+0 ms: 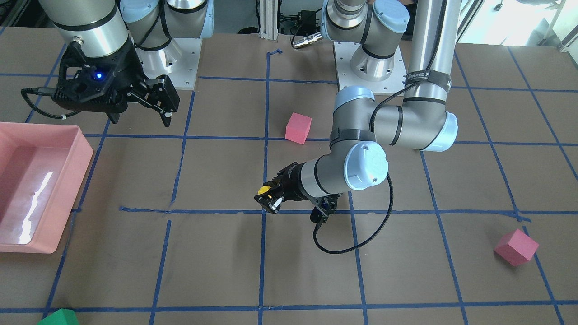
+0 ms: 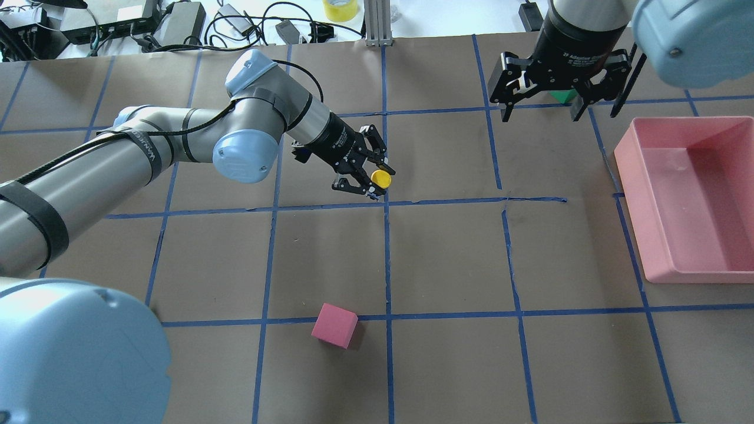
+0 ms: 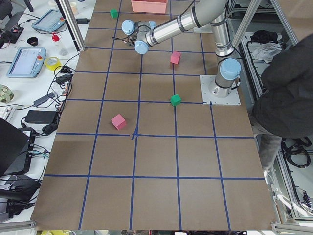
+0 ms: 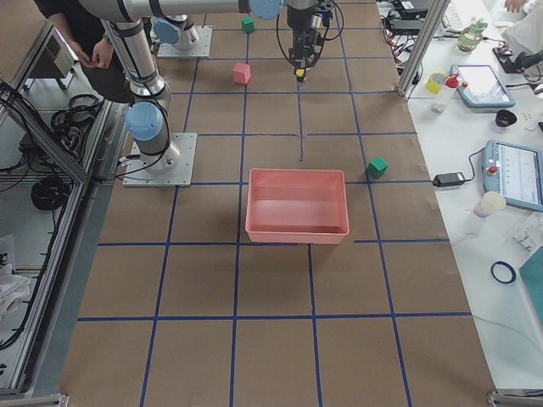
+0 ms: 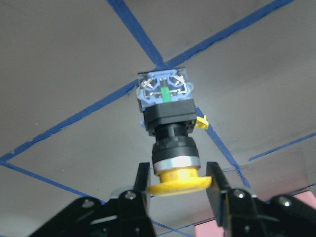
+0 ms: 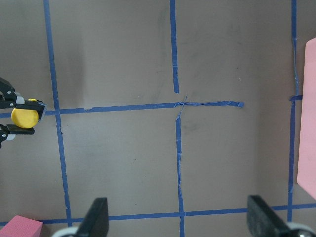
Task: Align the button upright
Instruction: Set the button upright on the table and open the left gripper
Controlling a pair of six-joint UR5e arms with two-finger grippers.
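Note:
The button has a round yellow cap, a black body and a blue-grey contact block at its far end. My left gripper is shut on it, one finger on each side of the cap. The block points away from the gripper toward the brown table, near a crossing of blue tape lines. From overhead the yellow cap of the button shows at the tips of the left gripper, at mid-table. My right gripper hangs open and empty above the table's far right part, well away from the button.
A pink bin stands at the table's right side. One pink foam cube lies near the robot, another at the far left. A green cube sits behind the right gripper. A person stands beside the robot's base.

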